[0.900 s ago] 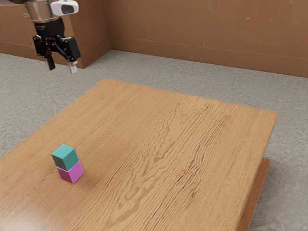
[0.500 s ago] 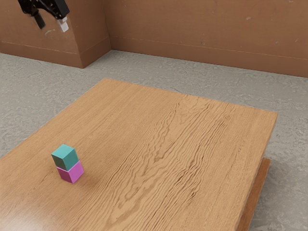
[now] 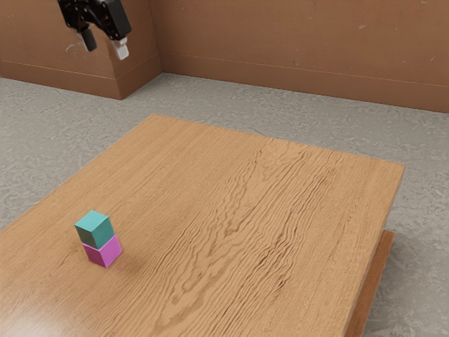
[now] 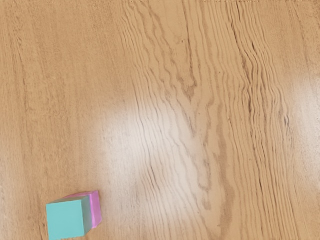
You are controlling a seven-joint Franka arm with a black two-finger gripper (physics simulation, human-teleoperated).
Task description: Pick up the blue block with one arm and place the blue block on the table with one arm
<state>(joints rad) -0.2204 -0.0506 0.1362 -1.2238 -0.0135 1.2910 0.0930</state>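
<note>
Teal block (image 3: 95, 230); magenta block (image 3: 104, 253); tan table (image 3: 210, 182), wavy brown grain.

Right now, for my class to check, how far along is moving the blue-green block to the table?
Done: nothing visible; the blue-green block sits on the pink block.
In hand: nothing; the end effector is open, away from both blocks.
Left: grasping the blue-green block, lifting it and setting it on the table.

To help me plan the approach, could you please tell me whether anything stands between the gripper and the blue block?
Nothing visible does: the open gripper hangs high, and the blue block sits uncovered atop the pink block.
</note>
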